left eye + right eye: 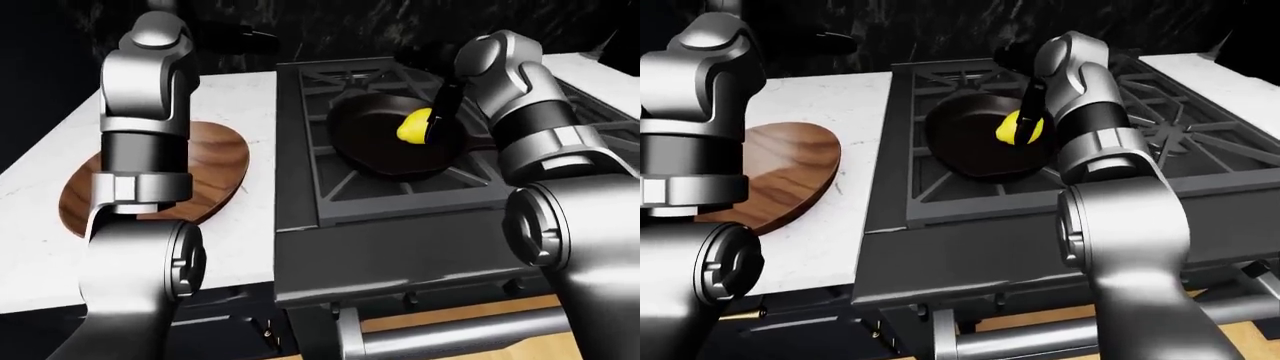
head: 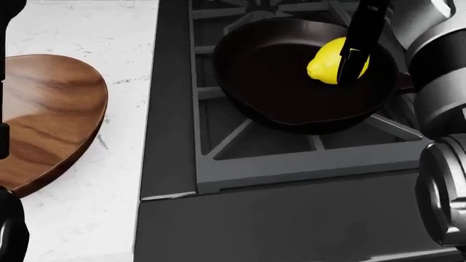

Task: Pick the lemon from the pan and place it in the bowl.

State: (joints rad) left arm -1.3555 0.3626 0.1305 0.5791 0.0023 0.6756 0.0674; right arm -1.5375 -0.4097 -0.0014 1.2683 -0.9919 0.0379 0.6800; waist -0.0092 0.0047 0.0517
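Item: lemon (image 2: 329, 66), yellow, lying inside black pan (image 2: 291, 82) on stove grate (image 2: 291, 147); directly under and touching right hand (image 2: 354, 57).
Right hand: black fingers (image 2: 353, 64) reaching down over lemon's right side, one finger laid across its face. Whether fingers fully clamped round lemon or merely standing against it: cannot tell; other fingers hidden behind fruit and arm.
Left hand: partly visible; left arm (image 1: 145, 135) raised upright, well to left of right hand, above bowl.
Bowl (image 2: 43, 120): wooden, shallow, on white marble bench (image 2: 94, 207), well to left of right hand, beyond stove edge.
Step in hand: grasp of lemon in pan, judged early in task; lemon not yet lifted clear of pan floor, so far as visible.
Next move, as judgement: secure closure round lemon, lift above pan rim, carry leftward across stove edge to bowl, release low. Risk: round fruit rolling away from fingers along curved pan wall.
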